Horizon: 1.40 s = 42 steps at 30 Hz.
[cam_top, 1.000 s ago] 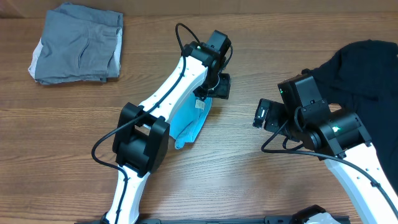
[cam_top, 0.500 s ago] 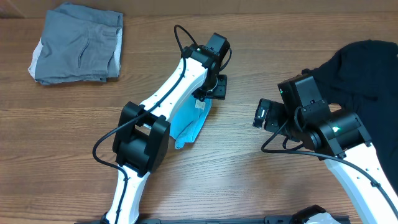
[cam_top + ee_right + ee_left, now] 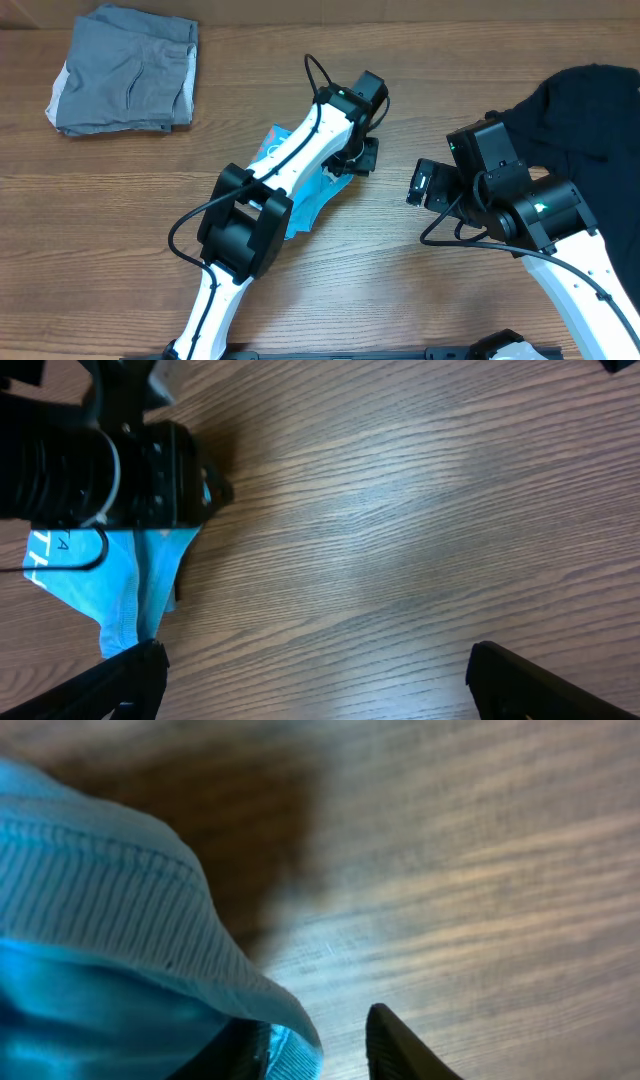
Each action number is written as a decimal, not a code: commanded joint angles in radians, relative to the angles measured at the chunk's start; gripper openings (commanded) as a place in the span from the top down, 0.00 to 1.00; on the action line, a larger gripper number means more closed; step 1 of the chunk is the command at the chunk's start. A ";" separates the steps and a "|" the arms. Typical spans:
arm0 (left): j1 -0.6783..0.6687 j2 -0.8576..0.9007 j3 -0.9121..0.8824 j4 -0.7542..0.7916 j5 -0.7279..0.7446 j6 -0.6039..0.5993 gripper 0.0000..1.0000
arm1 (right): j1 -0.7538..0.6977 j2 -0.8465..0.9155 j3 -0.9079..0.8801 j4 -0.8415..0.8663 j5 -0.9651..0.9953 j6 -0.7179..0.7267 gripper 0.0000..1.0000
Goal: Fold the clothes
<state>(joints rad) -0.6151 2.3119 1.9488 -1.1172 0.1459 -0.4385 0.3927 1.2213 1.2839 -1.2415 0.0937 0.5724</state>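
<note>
A light blue T-shirt (image 3: 305, 205) lies bunched on the wooden table, mostly under my left arm, with a lettered part showing at its upper left. My left gripper (image 3: 358, 158) is at the shirt's right end. In the left wrist view the ribbed blue hem (image 3: 110, 920) drapes over one finger. The left gripper (image 3: 318, 1020) stands narrowly open, with bare table showing between the cloth and the other fingertip (image 3: 395, 1045). A black T-shirt (image 3: 590, 100) lies heaped at the far right. My right gripper (image 3: 418, 185) hovers wide open over bare wood (image 3: 315, 665), right of the blue shirt (image 3: 130, 580).
A folded grey garment (image 3: 125, 70) lies at the back left corner. The left arm's elbow (image 3: 245, 230) sits over the table's middle, and the right arm's body (image 3: 530, 215) stands in front of the black shirt.
My left arm has swung to the right, uncovering a lettered part of the blue shirt at its left. Its jaws have narrowed. The right arm has not moved.
</note>
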 commanded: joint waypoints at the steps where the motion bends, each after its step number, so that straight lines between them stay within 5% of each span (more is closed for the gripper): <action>1: -0.013 0.008 0.013 -0.036 0.070 0.033 0.62 | -0.002 0.000 0.006 0.005 0.010 0.001 0.00; 8: -0.015 0.008 0.136 -0.180 0.120 0.103 0.51 | -0.002 0.000 0.006 0.005 0.010 0.001 0.00; 11: -0.014 0.008 0.193 -0.236 0.117 0.126 0.16 | -0.002 0.000 0.006 0.005 0.010 0.001 0.00; 12: -0.014 0.008 0.207 -0.250 0.116 0.126 0.12 | -0.002 0.000 0.006 0.005 0.010 0.001 0.00; 18: -0.011 0.008 0.301 -0.379 0.068 0.129 0.12 | -0.002 0.000 0.006 0.005 0.010 0.001 0.00; 24: 0.040 0.007 0.396 -0.573 -0.163 0.198 0.13 | -0.002 0.000 0.006 0.005 0.010 0.001 0.00; 27: 0.062 -0.002 0.364 -0.573 -0.156 0.264 0.13 | -0.002 0.000 0.006 0.005 0.010 0.001 0.00; 42: 0.084 -0.002 0.103 -0.573 -0.182 0.232 0.18 | -0.002 0.000 0.006 0.005 0.010 0.001 0.00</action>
<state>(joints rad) -0.5175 2.3116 2.0785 -1.6871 -0.0204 -0.2024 0.3927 1.2213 1.2839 -1.2415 0.0937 0.5724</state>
